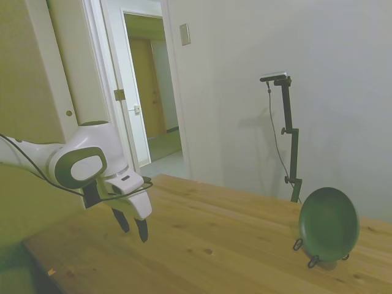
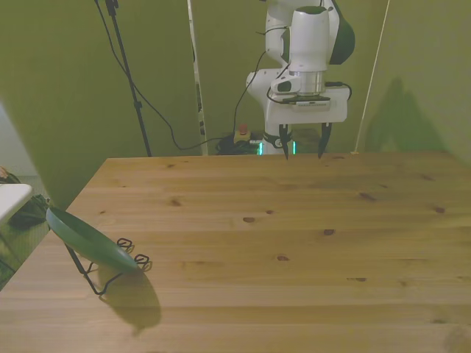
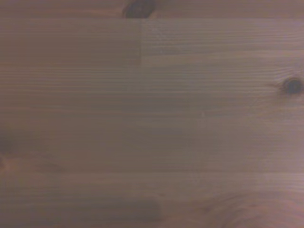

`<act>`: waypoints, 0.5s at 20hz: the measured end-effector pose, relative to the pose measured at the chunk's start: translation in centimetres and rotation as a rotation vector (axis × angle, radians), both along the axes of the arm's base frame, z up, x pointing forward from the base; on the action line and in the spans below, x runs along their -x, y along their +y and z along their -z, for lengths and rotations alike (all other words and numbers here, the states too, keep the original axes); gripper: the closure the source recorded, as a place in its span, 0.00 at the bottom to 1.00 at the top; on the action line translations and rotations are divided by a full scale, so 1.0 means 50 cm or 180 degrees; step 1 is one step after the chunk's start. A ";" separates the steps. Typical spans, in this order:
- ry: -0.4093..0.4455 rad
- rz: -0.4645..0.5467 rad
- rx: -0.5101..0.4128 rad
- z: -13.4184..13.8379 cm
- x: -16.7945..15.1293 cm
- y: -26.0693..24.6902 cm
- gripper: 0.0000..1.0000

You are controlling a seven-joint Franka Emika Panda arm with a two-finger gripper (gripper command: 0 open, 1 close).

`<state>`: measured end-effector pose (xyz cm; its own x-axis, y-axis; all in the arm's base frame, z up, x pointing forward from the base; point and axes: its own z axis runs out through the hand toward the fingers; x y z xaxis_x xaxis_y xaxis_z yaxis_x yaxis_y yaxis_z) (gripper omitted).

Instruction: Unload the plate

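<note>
wooden table (image 2: 294, 243) fills most of the front and wrist views, bare planks with dark knots; the wrist view shows only blurred wood grain (image 3: 152, 114). white arm (image 1: 79, 162) reaches in low over the table's far side in the front view, well apart from everything else. gripper (image 2: 302, 144) hangs just above the table edge, pointing down, fingers spread apart and holding nothing. plate (image 2: 90, 239), dark green, stands tilted on edge in the wire stand (image 2: 110, 266), near the front view's left edge of the table; in the side view it sits at the far right. plate casts a shadow on the wood in front of it.
</note>
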<state>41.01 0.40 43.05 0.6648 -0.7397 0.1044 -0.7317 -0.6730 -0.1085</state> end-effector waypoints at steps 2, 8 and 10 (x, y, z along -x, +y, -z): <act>0.0024 -0.0020 -0.0043 0.002 0.001 -0.006 0.00; -0.0168 0.0330 0.0303 -0.090 0.010 -0.168 0.00; -0.0265 0.0442 0.0438 -0.132 0.009 -0.220 0.00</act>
<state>40.55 -10.57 49.66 0.5424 -0.7986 0.2609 -0.8108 -0.5789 -0.0865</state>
